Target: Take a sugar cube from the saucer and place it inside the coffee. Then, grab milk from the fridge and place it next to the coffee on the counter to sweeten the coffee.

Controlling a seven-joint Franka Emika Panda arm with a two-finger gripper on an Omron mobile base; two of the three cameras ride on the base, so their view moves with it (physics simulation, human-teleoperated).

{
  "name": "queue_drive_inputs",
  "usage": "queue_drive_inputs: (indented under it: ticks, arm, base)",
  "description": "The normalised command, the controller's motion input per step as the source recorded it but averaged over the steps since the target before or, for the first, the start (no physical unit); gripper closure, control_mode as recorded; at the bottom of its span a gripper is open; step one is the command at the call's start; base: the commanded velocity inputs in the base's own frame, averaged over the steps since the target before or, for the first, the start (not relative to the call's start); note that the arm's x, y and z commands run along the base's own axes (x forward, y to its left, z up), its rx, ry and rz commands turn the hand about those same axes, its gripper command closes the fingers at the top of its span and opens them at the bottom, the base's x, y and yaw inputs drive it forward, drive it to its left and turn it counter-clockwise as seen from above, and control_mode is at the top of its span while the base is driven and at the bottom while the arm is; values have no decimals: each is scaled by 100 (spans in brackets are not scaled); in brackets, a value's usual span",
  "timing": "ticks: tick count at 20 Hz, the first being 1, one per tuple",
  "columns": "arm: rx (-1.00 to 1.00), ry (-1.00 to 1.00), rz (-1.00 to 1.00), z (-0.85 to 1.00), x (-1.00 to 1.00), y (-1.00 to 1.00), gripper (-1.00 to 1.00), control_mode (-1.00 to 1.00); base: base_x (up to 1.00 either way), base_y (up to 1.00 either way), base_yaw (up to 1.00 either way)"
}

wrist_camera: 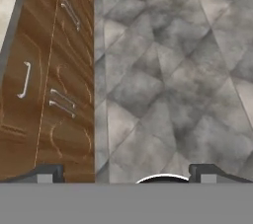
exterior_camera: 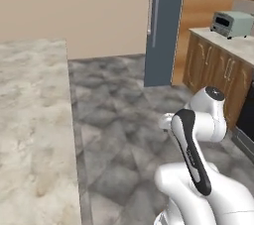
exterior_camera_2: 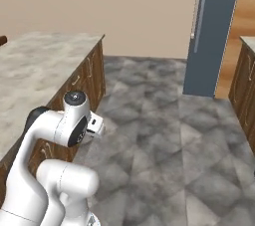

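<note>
The gripper is held spread wide and apparently empty above grey floor tiles, wooden cabinets at left.

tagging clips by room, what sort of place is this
Most likely a kitchen: a beige marbled stone counter over wooden cabinets with silver handles, a pale green toaster oven on a second worktop, and a tall blue-grey fridge door, all above grey stone floor tiles.
</note>
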Motion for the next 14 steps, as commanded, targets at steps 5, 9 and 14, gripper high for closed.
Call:
queue_drive_inputs:
  ticks: [5,9,14]
  arm:
    - [0,0,0,0,0,0,-100,100]
    - [0,0,0,0,0,0,-100,100]
    - [0,0,0,0,0,0,-100,100]
  base:
    - [100,0,0]
    - [100,0,0]
    - [100,0,0]
